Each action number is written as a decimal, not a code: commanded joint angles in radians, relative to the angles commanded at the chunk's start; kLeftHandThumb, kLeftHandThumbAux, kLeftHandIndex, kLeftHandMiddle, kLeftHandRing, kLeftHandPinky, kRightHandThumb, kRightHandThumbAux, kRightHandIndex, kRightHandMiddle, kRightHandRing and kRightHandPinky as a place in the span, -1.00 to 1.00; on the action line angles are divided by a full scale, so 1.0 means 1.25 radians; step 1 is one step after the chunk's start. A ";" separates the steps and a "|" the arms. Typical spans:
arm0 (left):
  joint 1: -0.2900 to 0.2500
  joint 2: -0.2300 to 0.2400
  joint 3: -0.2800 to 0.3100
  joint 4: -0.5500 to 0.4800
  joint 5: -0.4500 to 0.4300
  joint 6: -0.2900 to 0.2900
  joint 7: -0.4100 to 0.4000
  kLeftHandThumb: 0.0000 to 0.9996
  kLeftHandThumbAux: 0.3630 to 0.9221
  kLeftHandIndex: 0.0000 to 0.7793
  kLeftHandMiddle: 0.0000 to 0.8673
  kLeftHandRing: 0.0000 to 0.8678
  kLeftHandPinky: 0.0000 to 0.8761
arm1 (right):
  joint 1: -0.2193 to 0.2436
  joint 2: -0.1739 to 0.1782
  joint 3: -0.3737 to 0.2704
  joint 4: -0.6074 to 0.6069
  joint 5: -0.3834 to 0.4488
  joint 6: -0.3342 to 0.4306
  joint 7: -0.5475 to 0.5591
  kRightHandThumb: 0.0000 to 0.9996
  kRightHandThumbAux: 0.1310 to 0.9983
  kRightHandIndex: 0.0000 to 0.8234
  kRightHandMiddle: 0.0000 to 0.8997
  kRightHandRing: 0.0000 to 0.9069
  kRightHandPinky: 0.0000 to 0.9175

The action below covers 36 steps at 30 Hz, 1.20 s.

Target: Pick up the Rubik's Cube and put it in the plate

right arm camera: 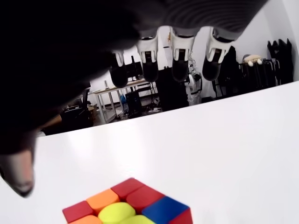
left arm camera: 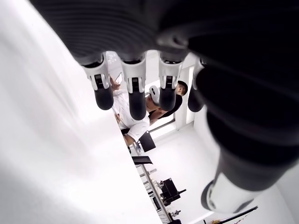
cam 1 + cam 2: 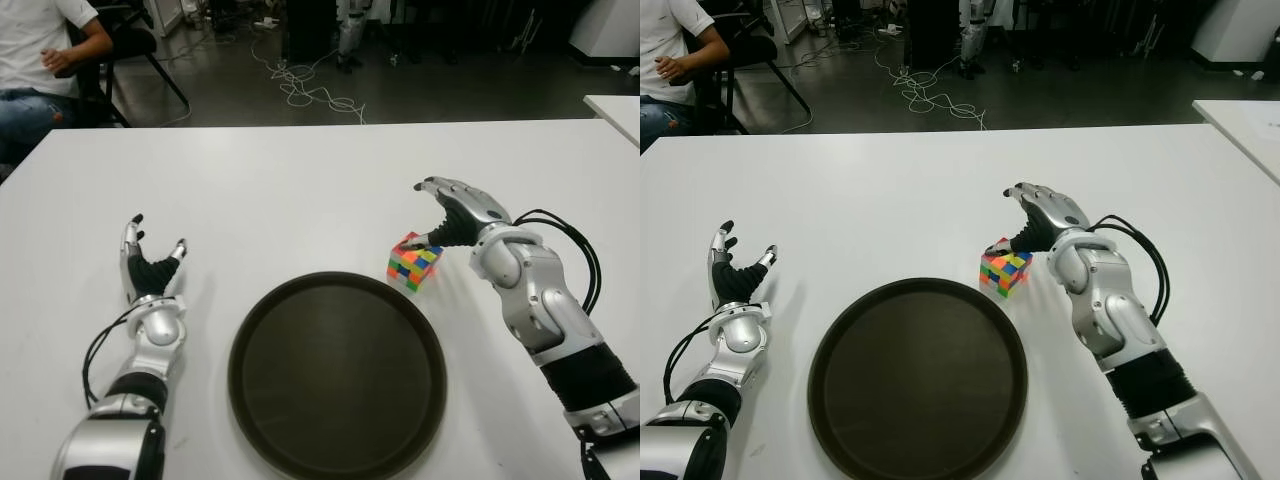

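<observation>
From my head cameras, the Rubik's Cube (image 3: 413, 262) sits on the white desk (image 3: 300, 190), just beside the far right rim of the dark plate (image 3: 337, 372), which holds nothing yet. My right hand (image 3: 455, 212) hangs over the cube from the right, fingers arched forward beyond it, the thumb reaching down to the cube's top corner; I cannot tell whether it touches. My left hand (image 3: 150, 265) shows to the left of the plate, fingers pointing up and spread, holding nothing.

My left wrist camera shows only those fingers (image 2: 135, 91) hanging loose and apart against the room behind, with the desk below.

My right wrist camera looks past my fingertips (image 1: 180, 58), which stand in a row well clear of the cube (image 1: 128, 207). The hand is open, not closed on anything; the cube lies beneath the palm.

The risk, as I judge it: the fingers are set beyond the cube, not around it, so closing now could catch just one corner. That would tip or skid the cube, perhaps against the plate's rim, or leave a pinch too weak to survive the lift. I should lower and centre the palm first.
</observation>
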 joint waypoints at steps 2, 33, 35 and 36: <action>0.000 0.000 0.001 0.000 -0.001 -0.001 -0.001 -1.00 0.48 -0.78 -0.75 -0.76 -0.83 | -0.001 0.000 0.001 0.002 0.003 0.000 0.002 -1.00 0.04 -1.00 -1.00 -1.00 -1.00; 0.002 -0.002 0.005 -0.006 -0.003 -0.001 -0.005 -1.00 0.55 -0.79 -0.76 -0.77 -0.84 | 0.022 0.001 0.023 0.007 0.034 -0.038 0.004 -1.00 0.27 -1.00 -1.00 -1.00 -1.00; 0.002 -0.002 0.005 -0.006 -0.002 0.000 -0.005 -1.00 0.55 -0.79 -0.76 -0.77 -0.84 | 0.023 0.000 0.027 0.005 0.033 -0.037 0.008 -1.00 0.28 -1.00 -1.00 -1.00 -1.00; 0.002 -0.002 0.004 -0.005 -0.001 0.000 -0.004 -1.00 0.55 -0.78 -0.75 -0.77 -0.83 | 0.023 -0.001 0.029 0.004 0.033 -0.037 0.010 -1.00 0.29 -1.00 -1.00 -1.00 -1.00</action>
